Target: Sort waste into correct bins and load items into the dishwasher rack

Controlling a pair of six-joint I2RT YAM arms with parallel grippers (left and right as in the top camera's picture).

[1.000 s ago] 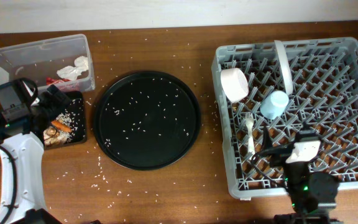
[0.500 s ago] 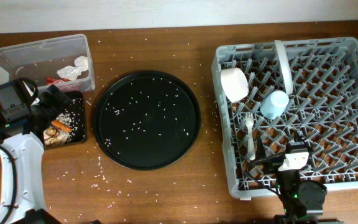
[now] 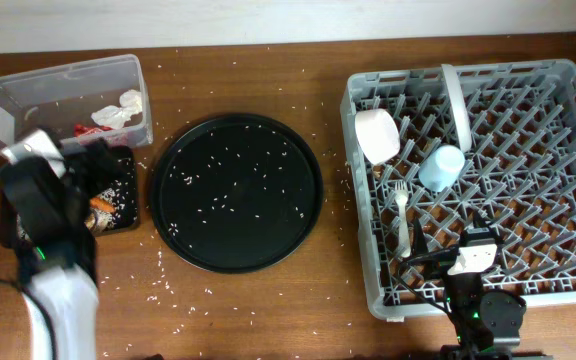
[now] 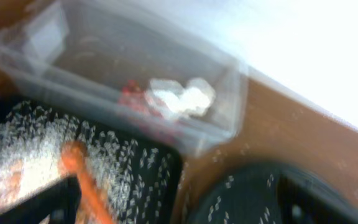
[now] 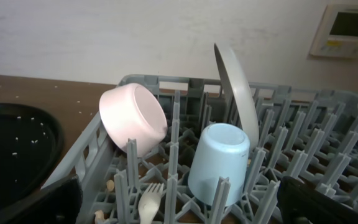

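The clear tub (image 3: pixel 68 92) holds the white napkin (image 3: pixel 120 110) and the red wrapper (image 3: pixel 86 129). The flat black tray (image 3: pixel 118 190) in front of it holds rice and the orange carrot (image 3: pixel 101 205). My left gripper (image 3: pixel 90 172) hovers over this tray, open and empty; its blurred wrist view shows the carrot (image 4: pixel 79 177), napkin (image 4: pixel 182 96) and wrapper (image 4: pixel 129 93). The grey rack (image 3: pixel 558 250) holds the white bowl (image 3: pixel 376 135), blue cup (image 3: pixel 440 167), upright plate (image 3: pixel 455 100) and fork (image 3: pixel 403 215). My right gripper (image 3: pixel 448 238) is open and empty at the rack's front edge.
The round black tray (image 3: pixel 236 192) with scattered rice lies between the bins and the rack. Rice grains are strewn over the wooden table around it. The right wrist view shows the bowl (image 5: pixel 132 118), cup (image 5: pixel 219 162), plate (image 5: pixel 235 93) and fork (image 5: pixel 149 202) among the pegs.
My right arm moved down at the front of the rack, then stayed still. My left arm has shifted and now covers more of the flat black tray.
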